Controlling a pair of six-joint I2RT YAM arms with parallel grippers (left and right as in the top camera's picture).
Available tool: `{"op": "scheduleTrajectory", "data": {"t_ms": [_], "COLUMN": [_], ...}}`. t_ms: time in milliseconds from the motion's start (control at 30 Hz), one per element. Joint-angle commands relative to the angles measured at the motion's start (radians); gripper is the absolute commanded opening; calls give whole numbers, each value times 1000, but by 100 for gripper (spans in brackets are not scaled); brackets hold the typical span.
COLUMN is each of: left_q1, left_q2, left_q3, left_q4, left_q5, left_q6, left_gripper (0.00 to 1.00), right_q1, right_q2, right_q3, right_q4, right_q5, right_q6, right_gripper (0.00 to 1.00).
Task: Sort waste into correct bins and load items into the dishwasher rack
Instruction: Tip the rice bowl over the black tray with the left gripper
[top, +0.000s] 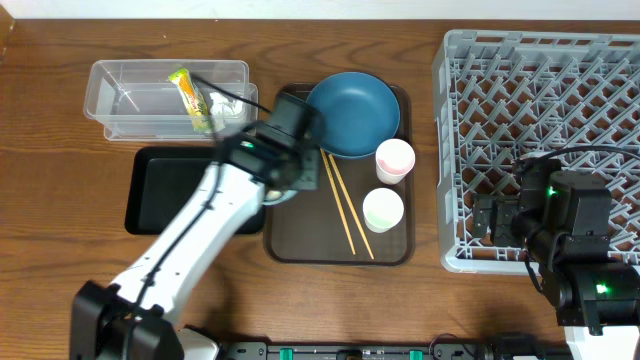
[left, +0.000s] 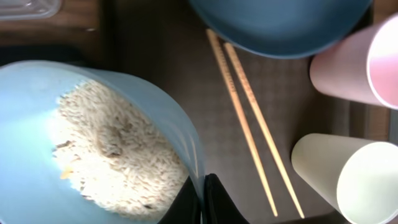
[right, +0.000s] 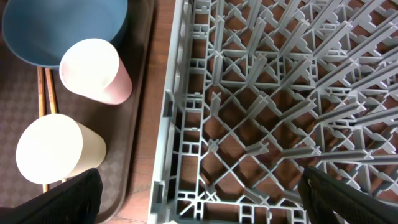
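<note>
Though nearly parallel, chopsticks (top: 345, 205) lengthwise on tray (top: 300, 235), far ends at plate (top: 352, 113).

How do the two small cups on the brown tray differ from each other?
Colour: the pinkish cup is pale pink, the greenish cup a pale cream-green. Place: the pinkish cup stands close by the rim of the dark blue plate; the greenish cup stands further from it, beside the chopsticks. Shared: both stand upright, mouths up, look empty and alike in size, on the brown tray.
</note>
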Motion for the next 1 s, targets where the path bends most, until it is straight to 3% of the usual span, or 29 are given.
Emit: {"op": "scheduleTrajectory", "data": {"t_ms": [0,167,467,967], "left_q1": [124,324,617,890], "left_q2": [-16,-14,10,262], "left_q3": [14,5,-20,-106], "left_q4": [-23,-43,-104,-104], "left_q5": [177,415,867,1320], "left_q6": [74,143,389,530], "left_gripper": [6,6,6,6], "right_q1": [5,5,5,5], "right_q2": [-5,-5,-5,-5], "right_q3": [21,21,21,21], "right_q4": [0,-1,0,0], "right_q5": [-7,-7,-6,-6], "right_q6": [9,9,9,9], "right_gripper": [99,99,99,99]}}
